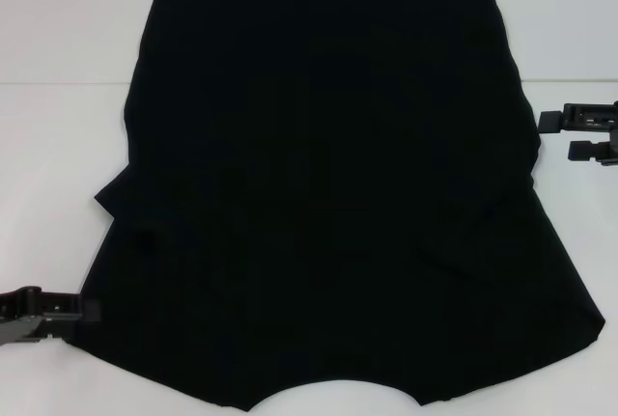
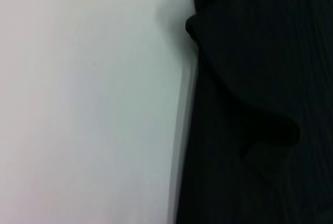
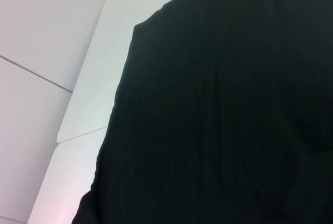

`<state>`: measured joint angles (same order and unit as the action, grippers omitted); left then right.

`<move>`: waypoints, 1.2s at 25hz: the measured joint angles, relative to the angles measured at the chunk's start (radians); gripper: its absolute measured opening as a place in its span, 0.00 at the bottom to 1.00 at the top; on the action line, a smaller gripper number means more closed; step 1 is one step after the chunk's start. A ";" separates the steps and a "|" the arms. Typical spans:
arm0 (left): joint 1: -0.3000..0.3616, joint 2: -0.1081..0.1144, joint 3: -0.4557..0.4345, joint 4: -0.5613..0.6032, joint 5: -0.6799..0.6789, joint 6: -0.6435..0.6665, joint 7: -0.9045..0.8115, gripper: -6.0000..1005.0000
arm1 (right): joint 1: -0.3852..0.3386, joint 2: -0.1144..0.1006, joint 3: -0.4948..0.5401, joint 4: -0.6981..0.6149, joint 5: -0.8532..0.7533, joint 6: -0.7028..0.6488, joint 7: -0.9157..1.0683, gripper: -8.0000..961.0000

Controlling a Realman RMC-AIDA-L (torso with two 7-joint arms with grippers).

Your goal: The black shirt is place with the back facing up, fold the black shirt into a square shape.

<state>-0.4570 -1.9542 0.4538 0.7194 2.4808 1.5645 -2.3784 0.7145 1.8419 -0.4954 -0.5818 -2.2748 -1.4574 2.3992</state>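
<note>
The black shirt (image 1: 328,194) lies flat on the white table (image 1: 58,146) with its plain side up and no letters showing. Both sleeves look folded in over the body, and the hem is at the far side. My left gripper (image 1: 82,310) is low at the shirt's near left corner, right against the cloth edge. My right gripper (image 1: 562,136) is open and empty, just off the shirt's right edge at mid-height. The left wrist view shows the shirt's rumpled edge (image 2: 260,104) beside bare table. The right wrist view shows the shirt's smooth cloth (image 3: 218,109).
The white table reaches past the shirt on both sides (image 1: 579,242). In the right wrist view the table's rounded corner (image 3: 88,109) shows, with pale floor tiles (image 3: 36,37) beyond it.
</note>
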 joint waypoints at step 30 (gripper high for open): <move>-0.028 0.001 0.001 -0.035 0.002 -0.004 0.000 0.57 | -0.004 -0.004 0.000 0.000 0.000 -0.015 -0.003 0.98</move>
<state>-0.4854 -1.9534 0.4547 0.6842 2.4828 1.5603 -2.3780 0.7102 1.8379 -0.4954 -0.5813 -2.2749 -1.4724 2.3961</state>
